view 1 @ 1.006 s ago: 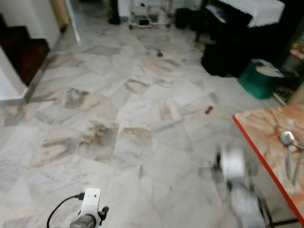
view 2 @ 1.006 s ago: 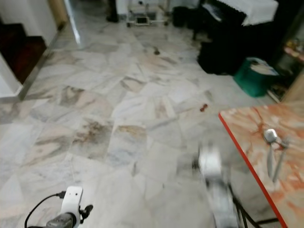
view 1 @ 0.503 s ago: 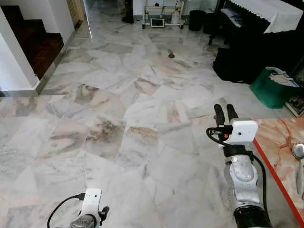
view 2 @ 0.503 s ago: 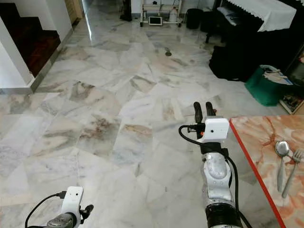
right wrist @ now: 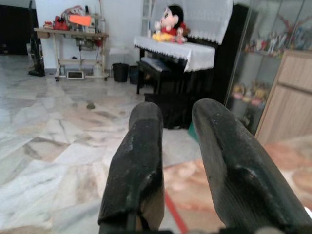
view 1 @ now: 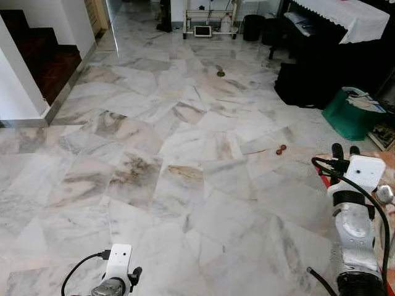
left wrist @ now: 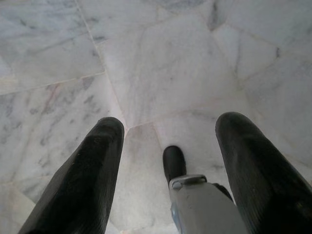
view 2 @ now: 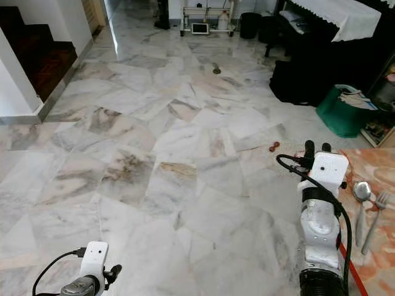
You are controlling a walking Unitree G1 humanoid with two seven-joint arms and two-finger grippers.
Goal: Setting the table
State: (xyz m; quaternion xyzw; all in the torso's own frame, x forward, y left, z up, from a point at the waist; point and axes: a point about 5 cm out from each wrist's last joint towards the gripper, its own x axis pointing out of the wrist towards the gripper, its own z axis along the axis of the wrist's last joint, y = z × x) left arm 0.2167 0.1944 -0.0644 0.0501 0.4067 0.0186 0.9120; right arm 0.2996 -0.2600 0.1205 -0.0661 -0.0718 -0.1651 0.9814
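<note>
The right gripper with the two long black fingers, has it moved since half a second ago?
Yes. The right gripper has swung to the robot's right, from over the marble floor to the red edge of the orange marbled table, nearer the spoon.

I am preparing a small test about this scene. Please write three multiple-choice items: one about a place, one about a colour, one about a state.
1. Where do the spoon and fork lie?
A. on the floor
B. on the table
C. on the stairs

2. What colour is the table's edge?
A. red
B. blue
C. black

3. How is the left pincer?
A. shut on a spoon
B. shut on a cloth
C. open, holding nothing

Answers: 1 B, both lie side by side on the marbled top beside the right pincer. 2 A, a red strip borders the top. 3 C, its fingers stand apart over bare floor.
</note>
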